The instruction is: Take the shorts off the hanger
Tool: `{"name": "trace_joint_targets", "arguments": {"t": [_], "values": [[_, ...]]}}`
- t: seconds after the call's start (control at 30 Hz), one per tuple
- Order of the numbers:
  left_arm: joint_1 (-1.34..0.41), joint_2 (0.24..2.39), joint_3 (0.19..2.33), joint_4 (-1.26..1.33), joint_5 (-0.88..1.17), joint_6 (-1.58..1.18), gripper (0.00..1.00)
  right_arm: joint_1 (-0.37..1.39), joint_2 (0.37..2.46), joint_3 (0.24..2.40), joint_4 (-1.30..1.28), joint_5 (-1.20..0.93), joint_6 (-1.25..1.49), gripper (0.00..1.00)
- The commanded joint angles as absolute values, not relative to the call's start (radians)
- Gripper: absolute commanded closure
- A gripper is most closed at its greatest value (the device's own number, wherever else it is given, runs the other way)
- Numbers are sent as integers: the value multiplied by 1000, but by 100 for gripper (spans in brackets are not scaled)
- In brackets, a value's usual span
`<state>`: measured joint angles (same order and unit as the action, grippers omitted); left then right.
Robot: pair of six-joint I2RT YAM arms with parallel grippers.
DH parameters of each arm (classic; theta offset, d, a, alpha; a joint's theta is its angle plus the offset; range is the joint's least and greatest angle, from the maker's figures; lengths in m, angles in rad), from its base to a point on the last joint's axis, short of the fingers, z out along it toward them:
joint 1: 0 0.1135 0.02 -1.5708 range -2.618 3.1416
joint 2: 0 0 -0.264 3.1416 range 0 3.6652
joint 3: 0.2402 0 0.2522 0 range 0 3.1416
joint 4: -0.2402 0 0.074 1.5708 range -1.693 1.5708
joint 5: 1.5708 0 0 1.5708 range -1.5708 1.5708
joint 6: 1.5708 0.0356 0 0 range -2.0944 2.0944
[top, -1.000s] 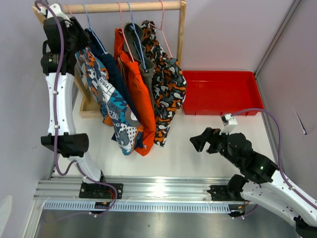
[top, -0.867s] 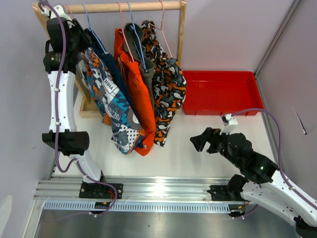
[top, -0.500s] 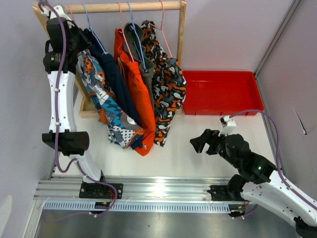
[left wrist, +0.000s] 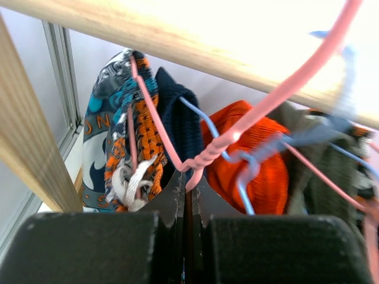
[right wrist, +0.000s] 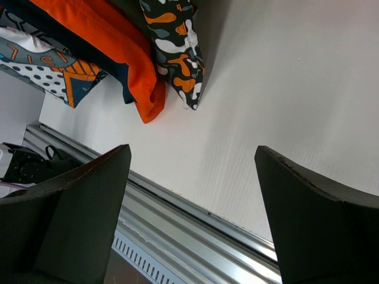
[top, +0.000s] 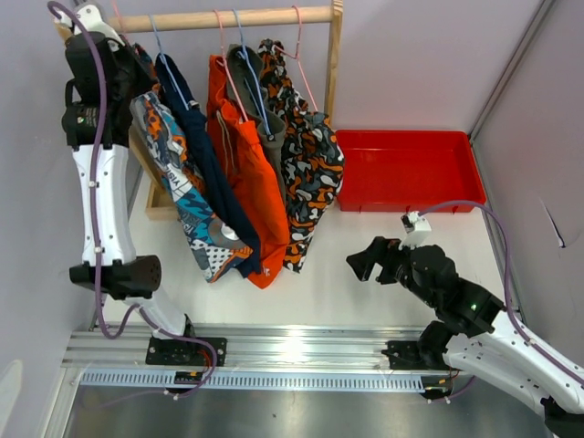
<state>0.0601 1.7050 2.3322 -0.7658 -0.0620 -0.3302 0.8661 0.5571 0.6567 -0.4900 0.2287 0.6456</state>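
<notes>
The left pincer (left wrist: pixel 188 186) pinches the twisted neck of the pink hanger (left wrist: pixel 208 155), whose hook arcs over the wooden rail (left wrist: pixel 118 31) just above while its teal-print shorts (top: pixel 187 196) hang long-axis downward beneath, well apart from the spread right pincer (top: pixel 363 262) over the counter (top: pixel 328 287).

The white surface (top: pixel 369 293) spreads out in front of me. A red tray (top: pixel 411 204) sits on it at the far right, near the corner. At the far left a wooden rack's foot (top: pixel 164 203) seems to rest on it, though I see only part.
</notes>
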Motion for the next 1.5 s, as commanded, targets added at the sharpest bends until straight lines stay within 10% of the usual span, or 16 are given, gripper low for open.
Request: {"name": "trace_joint_targets", "arguments": {"t": [0.0,0.53,0.73,1.47], "values": [[61,1542,2344,-699,-20,-316,100,864,561,678,-419,193,618,8],[45,1217,1890,-677,103,-371,100,945,822,942,-250,-138,502,8],[38,1141,1767,-676,84,-385,100,1297,1159,1299,-290,170,390,8],[34,1092,1707,-652,14,-406,100,1443,1865,1957,-153,192,437,9]]}}
